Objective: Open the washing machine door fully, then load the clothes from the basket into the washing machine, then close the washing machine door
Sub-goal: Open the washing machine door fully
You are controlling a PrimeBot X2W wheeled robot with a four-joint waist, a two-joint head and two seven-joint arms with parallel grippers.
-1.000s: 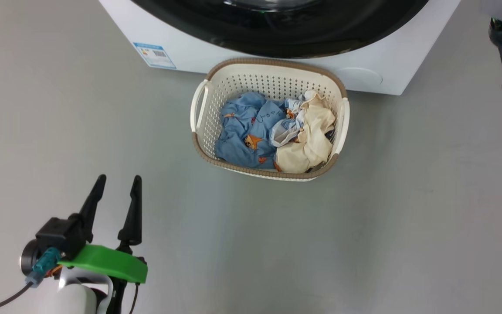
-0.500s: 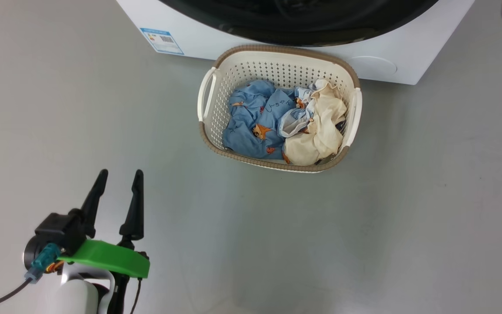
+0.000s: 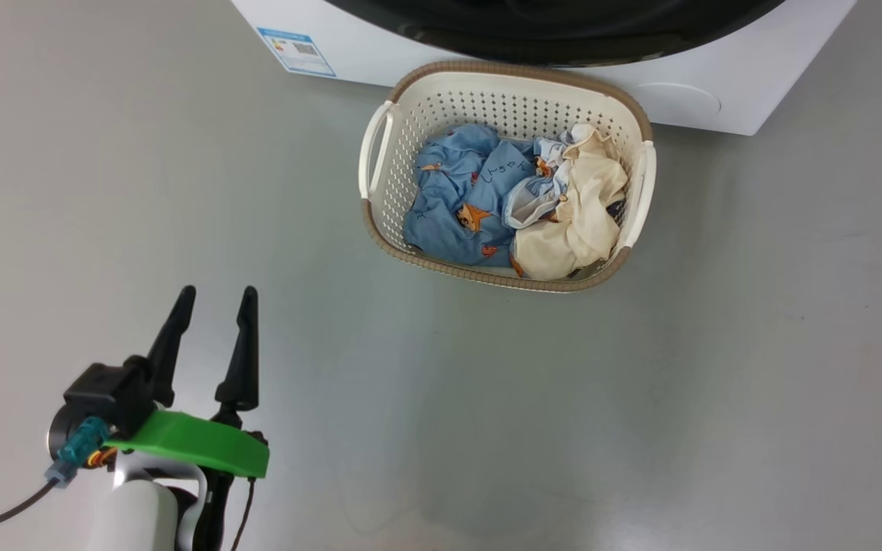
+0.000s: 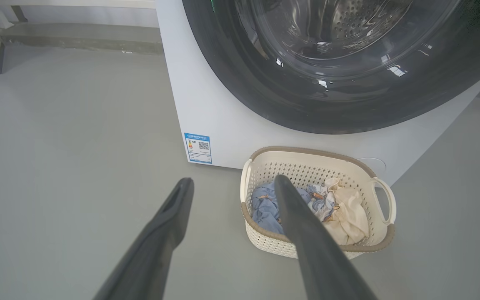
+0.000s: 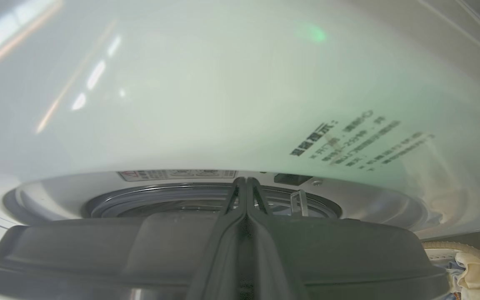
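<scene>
The white washing machine (image 3: 717,84) stands at the top of the head view, its glossy black door (image 3: 563,30) facing the floor space. In front of it on the floor sits the cream basket (image 3: 502,70). The clothes in it are a light blue printed garment (image 3: 456,199) and a cream-yellow one (image 3: 586,207). My left gripper (image 3: 217,295) hangs open and empty at the lower left, well away from the basket (image 4: 306,151). My right gripper (image 5: 246,181) is shut, its fingers lying across the door's dark rim (image 5: 98,250), with the machine's white front (image 5: 181,104) beyond.
Bare grey floor surrounds the basket on the left, right and near side. A blue label sticker (image 3: 295,52) marks the machine's lower left corner. In the left wrist view a low wall ledge (image 4: 77,37) runs behind the machine on the left.
The head camera has shifted, so the basket and machine sit higher and further right in the picture. The right arm's dark part has slid out at the top right. The left gripper stays open.
</scene>
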